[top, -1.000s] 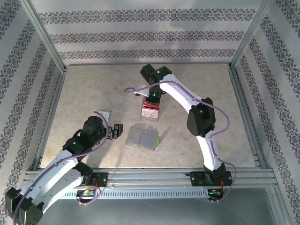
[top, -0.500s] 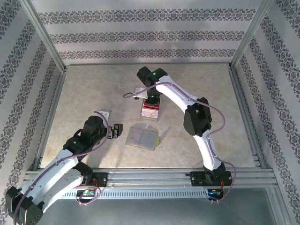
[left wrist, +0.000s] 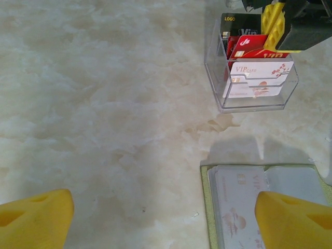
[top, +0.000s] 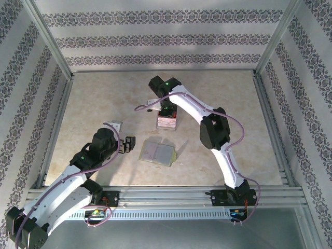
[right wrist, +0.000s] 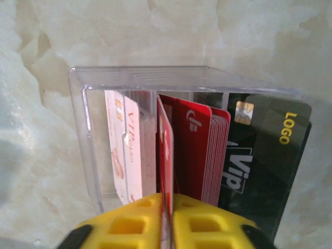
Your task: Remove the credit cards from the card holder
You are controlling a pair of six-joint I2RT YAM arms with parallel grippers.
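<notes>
one arm [top: 193,105] (right) reaches forward, end effector [right wrist: 167,217] pinching red card [right wrist: 165,145]

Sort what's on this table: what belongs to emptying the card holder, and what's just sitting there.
In the job:
card holder, lying open
pale card in its pocket
red card, pinched by the right gripper
left gripper, open beside the holder
clear tray, where the red card is going

Just sitting:
white cards and black card standing in the tray
</notes>
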